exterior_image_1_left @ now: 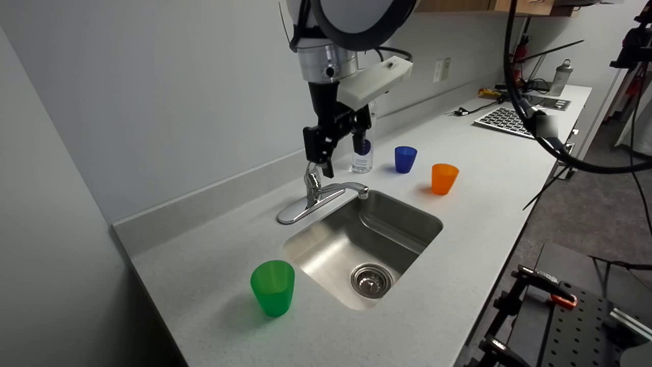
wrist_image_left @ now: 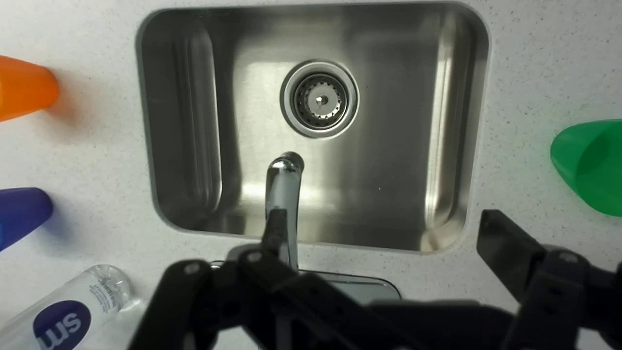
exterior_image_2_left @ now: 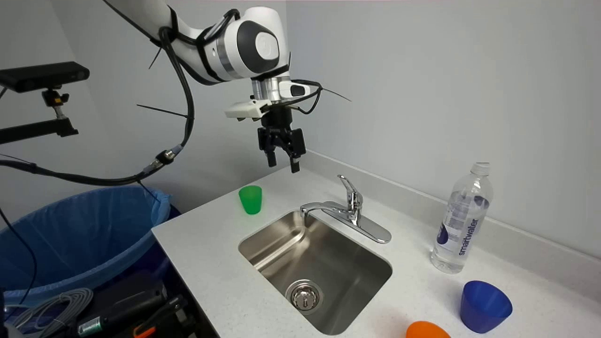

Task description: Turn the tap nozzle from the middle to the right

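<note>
The tap nozzle (exterior_image_1_left: 351, 186) is a slim curved chrome spout reaching out over the sink in both exterior views; it also shows here (exterior_image_2_left: 315, 206). In the wrist view the nozzle (wrist_image_left: 283, 189) points toward the drain, its tip a little left of the drain. The lever handle (exterior_image_2_left: 348, 184) stands upright above the flat base plate (exterior_image_2_left: 375, 232). My gripper (exterior_image_1_left: 344, 159) is open and empty, above the tap and apart from it, fingers down (exterior_image_2_left: 283, 163). In the wrist view the gripper's (wrist_image_left: 384, 218) left finger covers part of the nozzle; the right finger is far to its right.
The steel sink (wrist_image_left: 466, 146) is set in the counter. A green cup (exterior_image_1_left: 272, 288) stands on one side. A blue cup (exterior_image_1_left: 405, 159), an orange cup (exterior_image_1_left: 444, 178) and a clear water bottle (exterior_image_2_left: 462, 220) stand on the other. The wall (exterior_image_2_left: 422, 94) rises behind the tap.
</note>
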`<state>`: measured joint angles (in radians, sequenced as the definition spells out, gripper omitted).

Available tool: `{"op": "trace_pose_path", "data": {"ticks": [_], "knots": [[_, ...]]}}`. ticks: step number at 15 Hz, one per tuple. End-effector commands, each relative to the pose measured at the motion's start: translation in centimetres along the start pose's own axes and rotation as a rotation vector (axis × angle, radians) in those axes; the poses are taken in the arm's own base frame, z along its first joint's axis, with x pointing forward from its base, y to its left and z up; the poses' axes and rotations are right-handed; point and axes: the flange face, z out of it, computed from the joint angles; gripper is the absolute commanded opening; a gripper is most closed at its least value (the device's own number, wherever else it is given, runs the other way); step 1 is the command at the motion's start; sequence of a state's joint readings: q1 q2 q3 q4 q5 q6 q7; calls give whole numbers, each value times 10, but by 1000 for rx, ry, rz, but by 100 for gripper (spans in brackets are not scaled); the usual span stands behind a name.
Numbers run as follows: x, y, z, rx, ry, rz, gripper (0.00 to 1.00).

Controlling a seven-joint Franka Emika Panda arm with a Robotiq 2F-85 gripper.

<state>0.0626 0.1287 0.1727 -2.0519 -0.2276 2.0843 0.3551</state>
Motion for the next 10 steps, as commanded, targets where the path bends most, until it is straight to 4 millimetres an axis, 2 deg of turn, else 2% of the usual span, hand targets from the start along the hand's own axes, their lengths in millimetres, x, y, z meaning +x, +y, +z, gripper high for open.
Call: {"op": "trace_pose_path", "data": {"ticks": [1,10], "knots": [[19,-13,14,-6,-8,16,100],[39,-24,52,-34,-53,31,100]]}}
